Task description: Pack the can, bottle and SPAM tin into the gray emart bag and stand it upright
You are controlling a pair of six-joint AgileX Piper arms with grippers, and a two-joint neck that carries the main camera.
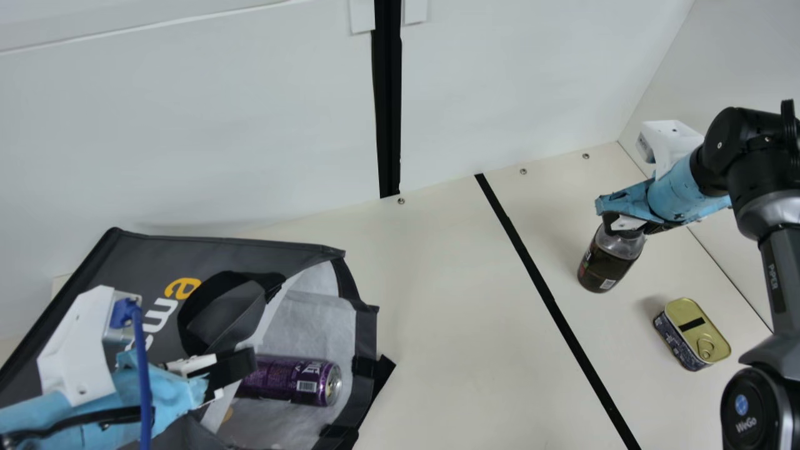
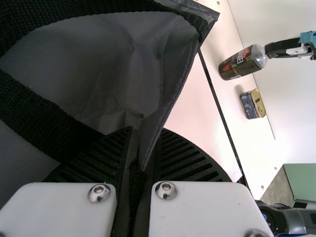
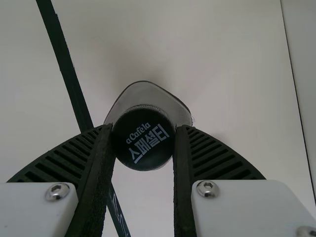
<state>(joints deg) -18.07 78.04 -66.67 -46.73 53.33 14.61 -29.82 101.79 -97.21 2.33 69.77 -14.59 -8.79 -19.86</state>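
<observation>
Left gripper (image 1: 242, 369): jaws nearly closed, bag (image 1: 262, 245) fabric pinched between | Right gripper (image 1: 615, 224): jaws part-open, clamped around cap (image 3: 143, 139), bottle (image 1: 605, 264) body beneath.

Gray cloth, matt and creased, forms the bag (image 1: 140, 253), with rough woven handles (image 2: 39, 118) and a papery white lining (image 1: 312, 325); the metal can (image 1: 281, 378), clear plastic bottle (image 1: 603, 265) and metal-lidded SPAM tin (image 1: 690, 334) gleam against a smooth table (image 1: 450, 312).
</observation>
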